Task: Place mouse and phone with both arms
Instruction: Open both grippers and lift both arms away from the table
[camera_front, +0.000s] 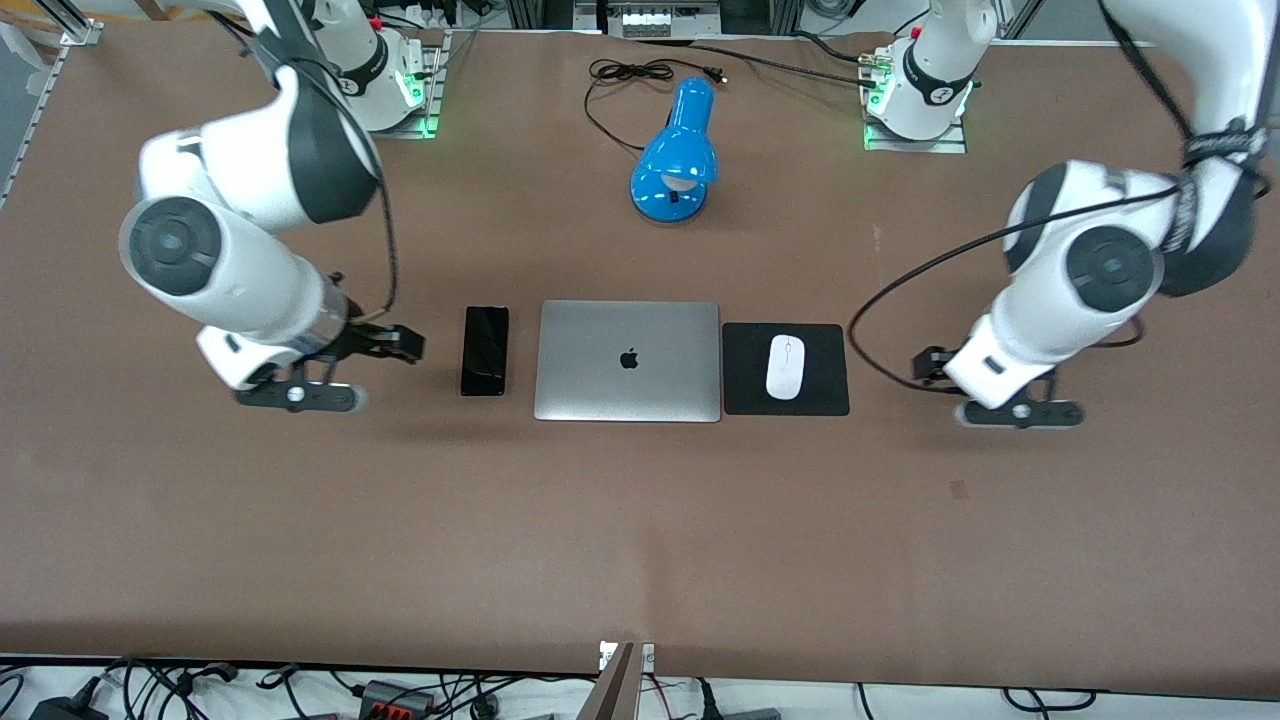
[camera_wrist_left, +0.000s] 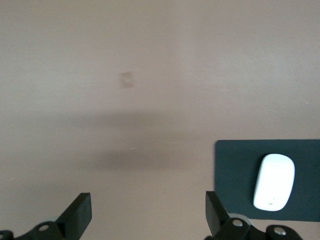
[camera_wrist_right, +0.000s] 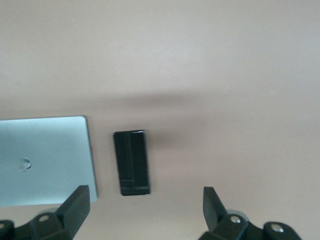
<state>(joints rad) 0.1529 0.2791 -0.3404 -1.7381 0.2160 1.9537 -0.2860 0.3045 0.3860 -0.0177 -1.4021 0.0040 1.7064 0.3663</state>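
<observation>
The white mouse lies on a black square pad beside the closed laptop, toward the left arm's end. The black phone lies flat beside the laptop, toward the right arm's end. My left gripper hovers open and empty over bare table beside the pad; its wrist view shows the mouse off to one side of the open gripper. My right gripper hovers open and empty over bare table beside the phone; its wrist view shows the phone ahead of the open gripper.
A closed silver laptop lies between phone and pad, and shows in the right wrist view. A blue desk lamp with a black cord stands farther from the front camera. The pad shows in the left wrist view.
</observation>
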